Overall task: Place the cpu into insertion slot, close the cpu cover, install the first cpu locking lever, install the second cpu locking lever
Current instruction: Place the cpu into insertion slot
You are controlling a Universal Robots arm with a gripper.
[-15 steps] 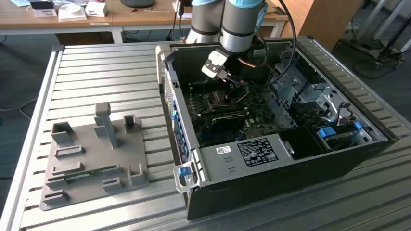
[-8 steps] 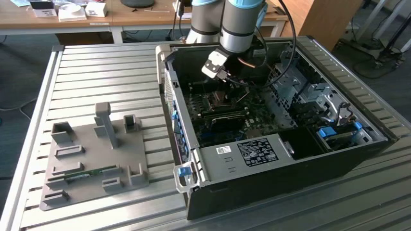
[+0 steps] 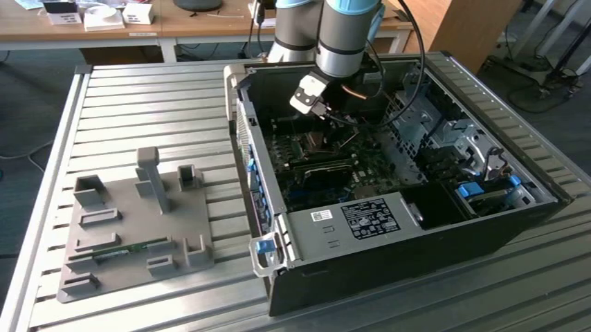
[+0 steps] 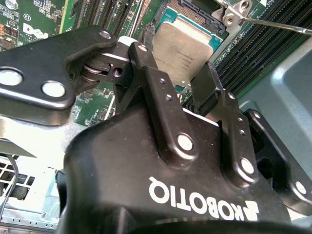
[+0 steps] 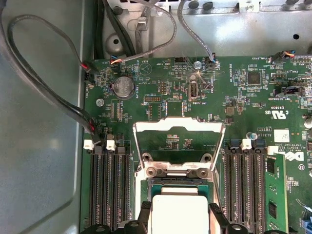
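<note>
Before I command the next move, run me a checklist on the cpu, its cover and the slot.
1. Silvery square cpu gripped between the black end effector's fingers: ok.
2. Silvery hinged cpu cover frame standing open, off the slot: ok.
3. Cpu seated flat in the dark square insertion slot: cannot tell.
4. Cpu corner orientation matching the slot: cannot tell.
5. Grey cables lying apart from the slot: ok.

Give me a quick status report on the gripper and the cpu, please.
Gripper shut on the cpu, just over the insertion slot, not seated. Cpu cover hinged up, open. Nothing seen in the way.
</note>
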